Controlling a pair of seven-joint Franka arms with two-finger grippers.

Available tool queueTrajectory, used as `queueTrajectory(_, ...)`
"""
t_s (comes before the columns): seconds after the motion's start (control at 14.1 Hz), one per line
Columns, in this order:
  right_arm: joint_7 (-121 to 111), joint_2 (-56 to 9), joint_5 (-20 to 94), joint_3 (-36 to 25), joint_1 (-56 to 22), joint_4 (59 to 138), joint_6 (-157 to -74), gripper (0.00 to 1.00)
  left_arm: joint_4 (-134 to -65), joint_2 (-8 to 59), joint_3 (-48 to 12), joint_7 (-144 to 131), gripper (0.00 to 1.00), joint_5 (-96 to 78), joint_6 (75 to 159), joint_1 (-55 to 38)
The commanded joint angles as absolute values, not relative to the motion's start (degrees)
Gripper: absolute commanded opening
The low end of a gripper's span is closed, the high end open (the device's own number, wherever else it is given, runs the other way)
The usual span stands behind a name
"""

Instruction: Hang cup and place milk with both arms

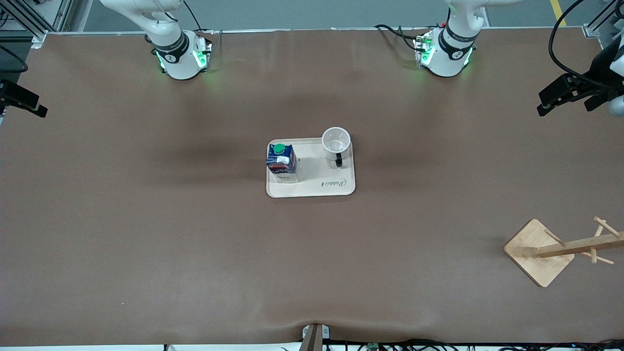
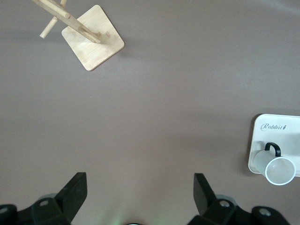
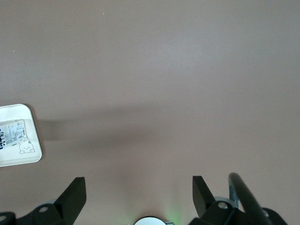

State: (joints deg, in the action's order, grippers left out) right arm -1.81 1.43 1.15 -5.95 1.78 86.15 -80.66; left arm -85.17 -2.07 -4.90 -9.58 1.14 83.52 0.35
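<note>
The white cup (image 1: 336,142) stands upright on a cream tray (image 1: 317,187) at mid-table, at the corner toward the left arm's end, with its black handle pointing to the front camera. The dark blue milk (image 1: 282,161) with a green cap stands at the tray's right-arm end. My left gripper (image 1: 568,100) hangs open and empty over the table's left-arm end; its wrist view shows the open gripper (image 2: 139,187), the cup (image 2: 280,169) and the tray (image 2: 276,129). My right gripper (image 1: 22,100) hangs open and empty over the table's right-arm end (image 3: 139,190); its wrist view shows the milk's whitish side (image 3: 11,133).
A wooden cup rack (image 1: 560,248) with pegs on a square base stands near the left arm's end, nearer to the front camera than the tray; it also shows in the left wrist view (image 2: 89,40). The brown table (image 1: 195,243) is bare around the tray.
</note>
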Motion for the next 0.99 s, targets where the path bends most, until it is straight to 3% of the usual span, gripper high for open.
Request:
queueTrajectory(0.0, -2.02, 0.88, 1.41, -5.19, 2.81, 84.90, -80.07, 1.00, -84.20, -2.11, -5.01, -8.09, 1.00, 1.58, 83.14, 1.40)
queueTrajectory(0.57, -2.20, 0.79, 2.72, -5.19, 2.81, 84.38, -80.59, 1.00, -82.79, 0.53, -5.18, -10.28, 1.00, 1.67, 81.22, 1.76)
queueTrajectory(0.92, -2.37, 0.18, 3.34, -5.19, 2.81, 84.29, -80.77, 1.00, -90.42, 0.18, -10.35, -16.57, 1.00, 1.41, 86.47, 1.58)
